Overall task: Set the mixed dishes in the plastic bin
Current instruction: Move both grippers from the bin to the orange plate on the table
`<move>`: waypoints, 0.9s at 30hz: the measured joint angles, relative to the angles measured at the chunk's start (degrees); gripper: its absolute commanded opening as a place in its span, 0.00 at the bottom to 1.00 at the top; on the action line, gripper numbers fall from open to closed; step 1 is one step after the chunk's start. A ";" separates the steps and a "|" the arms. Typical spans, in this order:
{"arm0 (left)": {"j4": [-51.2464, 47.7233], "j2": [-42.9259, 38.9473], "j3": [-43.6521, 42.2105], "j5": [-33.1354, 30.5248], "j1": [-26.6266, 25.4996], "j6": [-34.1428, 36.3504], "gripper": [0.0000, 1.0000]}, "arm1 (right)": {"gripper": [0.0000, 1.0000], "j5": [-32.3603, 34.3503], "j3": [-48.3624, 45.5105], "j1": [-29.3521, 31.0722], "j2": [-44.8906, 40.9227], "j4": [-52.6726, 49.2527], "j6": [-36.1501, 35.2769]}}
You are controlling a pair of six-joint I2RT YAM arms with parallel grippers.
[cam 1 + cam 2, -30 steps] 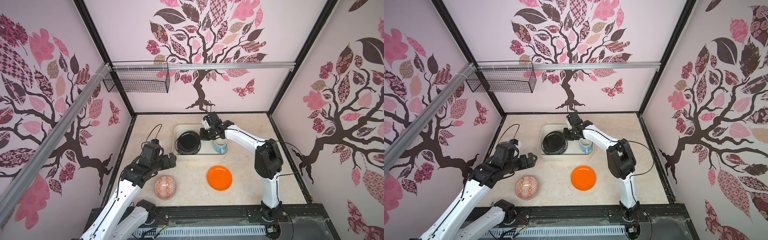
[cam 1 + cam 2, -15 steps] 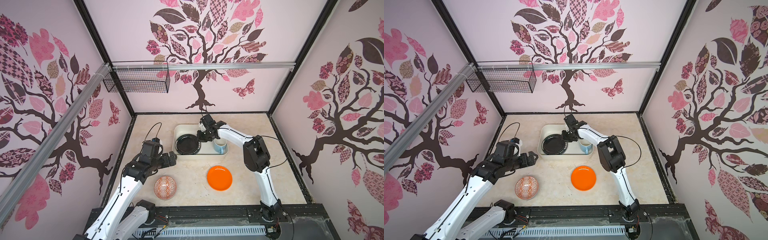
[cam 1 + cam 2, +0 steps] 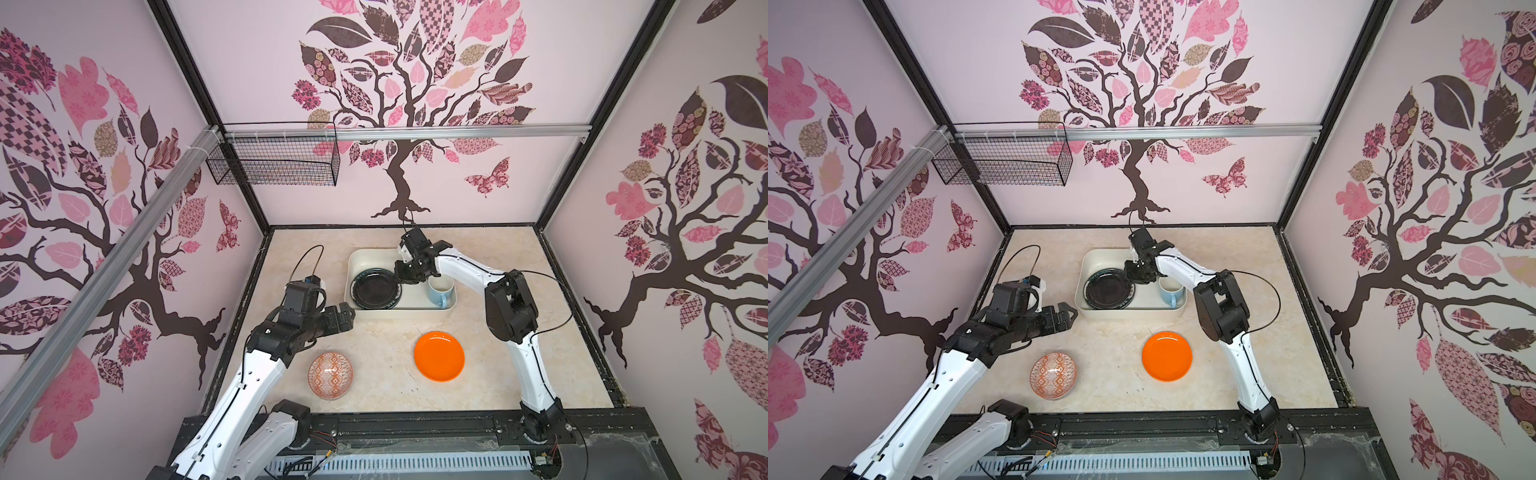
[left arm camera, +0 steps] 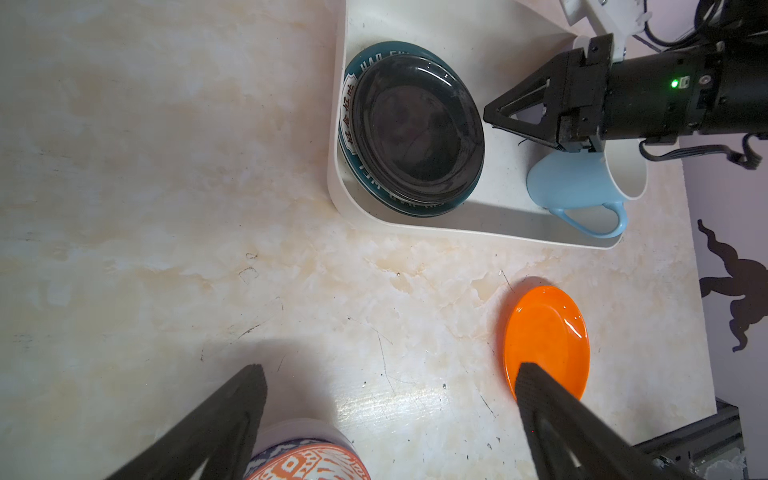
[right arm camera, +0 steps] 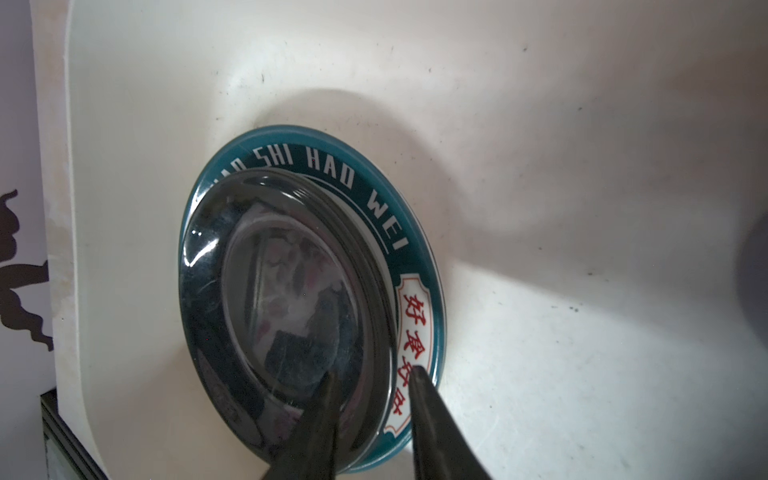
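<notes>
The cream plastic bin (image 3: 361, 255) (image 3: 1092, 257) holds a black plate (image 3: 375, 287) (image 5: 282, 291) lying on a teal lettered plate (image 5: 332, 166), with a light-blue mug (image 3: 440, 291) (image 4: 577, 178) beside them. My right gripper (image 3: 405, 276) (image 5: 374, 372) is open a little. Its jaws stand on either side of the black plate's rim, with a gap showing. On the table lie an orange plate (image 3: 439, 356) (image 4: 544, 328) and an orange-patterned bowl (image 3: 330, 375) (image 4: 307, 461). My left gripper (image 3: 345, 318) (image 4: 390, 374) hangs wide open and empty above the table, between bowl and bin.
A black wire basket (image 3: 274, 164) hangs on the back-left wall rail. Patterned walls close in the table on three sides. The black base rail (image 3: 415, 428) runs along the front edge.
The black plate has come down flat onto the teal plate in the bin. My right gripper's jaws have parted from its rim. The left arm has shifted only slightly.
</notes>
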 measured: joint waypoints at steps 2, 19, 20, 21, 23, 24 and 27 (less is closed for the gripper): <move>0.13 0.00 0.00 0.11 0.00 0.00 0.98 | 0.37 0.22 0.55 0.00 -0.02 -0.37 -0.28; 0.61 -1.86 -0.28 4.33 -4.09 -0.44 0.98 | 0.38 7.15 -19.28 0.00 -26.53 -1.51 -1.49; 0.63 -2.40 -0.42 3.91 -6.56 -0.96 0.98 | 0.38 7.56 -22.73 0.00 -30.53 -0.85 -1.27; 0.68 -2.82 -0.50 3.65 -8.79 -1.53 0.98 | 0.38 7.87 -26.58 0.00 -34.80 -0.31 -1.01; 1.09 -3.19 -0.87 2.78 -12.90 -2.75 0.98 | 0.38 8.44 -33.73 -0.04 -42.01 0.72 -0.22; 1.46 -3.17 -1.22 2.01 -15.23 -3.50 0.98 | 0.38 8.70 -37.68 -0.04 -45.44 1.29 0.26; 2.84 -2.27 -2.54 -1.11 -22.67 -6.16 0.98 | 0.38 9.22 -49.05 -0.04 -53.59 2.03 1.84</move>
